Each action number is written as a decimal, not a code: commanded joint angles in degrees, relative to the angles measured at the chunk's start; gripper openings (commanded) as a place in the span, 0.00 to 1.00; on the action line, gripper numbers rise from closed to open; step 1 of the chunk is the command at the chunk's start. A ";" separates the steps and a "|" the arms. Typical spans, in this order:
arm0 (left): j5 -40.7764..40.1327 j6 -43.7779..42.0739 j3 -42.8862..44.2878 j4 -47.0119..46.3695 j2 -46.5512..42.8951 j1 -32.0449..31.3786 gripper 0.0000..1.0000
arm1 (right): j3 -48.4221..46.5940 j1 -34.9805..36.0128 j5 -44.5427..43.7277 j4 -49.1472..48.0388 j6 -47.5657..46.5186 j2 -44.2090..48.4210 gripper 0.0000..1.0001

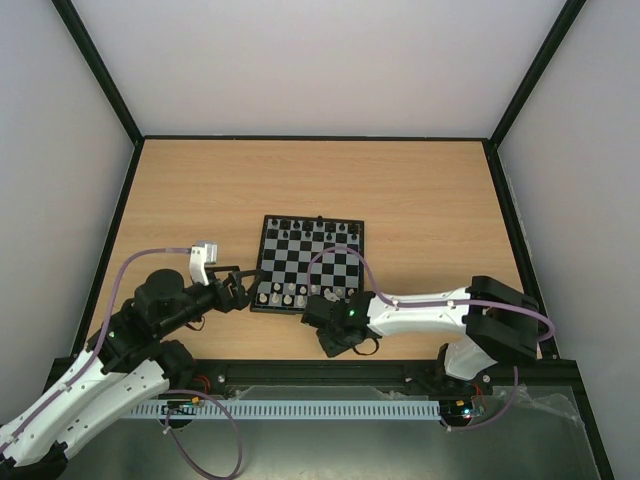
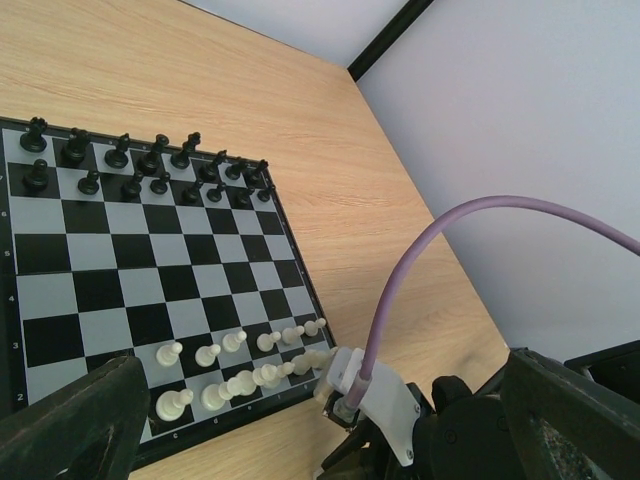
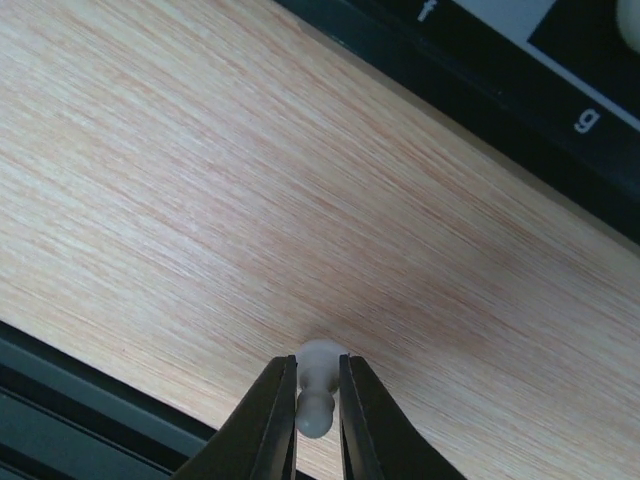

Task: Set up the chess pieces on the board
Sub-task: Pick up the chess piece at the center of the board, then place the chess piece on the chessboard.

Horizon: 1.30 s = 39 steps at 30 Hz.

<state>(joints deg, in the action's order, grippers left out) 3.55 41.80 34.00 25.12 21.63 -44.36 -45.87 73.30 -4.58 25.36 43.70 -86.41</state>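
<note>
**From above:** The board [image 1: 310,265] lies on the wooden table [image 1: 400,190], just beyond the two arms. We see black chessmen [image 1: 310,230] ranged along its far rows and whitish chessmen [image 1: 283,293] along its near rows. The left gripper [image 1: 240,285] hovers just beside the board's left edge, close to the near corner. Its jaws are spread wide and empty. The right arm [image 1: 420,312] reaches across to the strip of table in front of the board. Its black wrist hides the working end from us.

**From the left wrist:** We look across the board from its side. The black chessmen stand in two rows at the far end. The whitish ones stand in two rows at the near end. The squares between the two sets are bare. The left gripper's dark fingers [image 2: 70,425] fill the two bottom corners, far apart, with nothing between them. A purple cable [image 2: 420,250] arcs down to the right arm's wrist, just off the board's corner.

**From the right wrist:** The right gripper [image 3: 316,372] is clenched on a single whitish pawn [image 3: 312,418], with a finger pressed to each side of it. The pawn is over bare wood, off the board. The board's black frame, lettered f and g, crosses the upper right corner of the picture. A dark rail [image 3: 60,400] runs along the lower left. We cannot tell whether the pawn rests on the wood or hangs just above it.
</note>
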 commanded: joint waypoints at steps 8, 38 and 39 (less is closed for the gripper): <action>-1.62 -0.71 0.67 -0.15 0.19 -0.21 0.99 | -5.48 -0.44 -3.07 6.53 -0.83 0.80 0.01; -10.41 2.06 13.74 10.73 -18.77 -0.20 0.99 | -57.34 -8.63 2.27 18.83 -17.16 -33.70 0.01; -10.33 2.12 13.79 10.88 -18.85 -0.20 0.99 | -58.57 -8.83 2.43 19.30 -17.36 -34.86 0.01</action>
<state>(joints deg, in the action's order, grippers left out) -6.04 43.57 46.94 34.15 3.01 -44.36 -99.29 64.93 -4.27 38.41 28.75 -116.88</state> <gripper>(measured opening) 0.992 0.050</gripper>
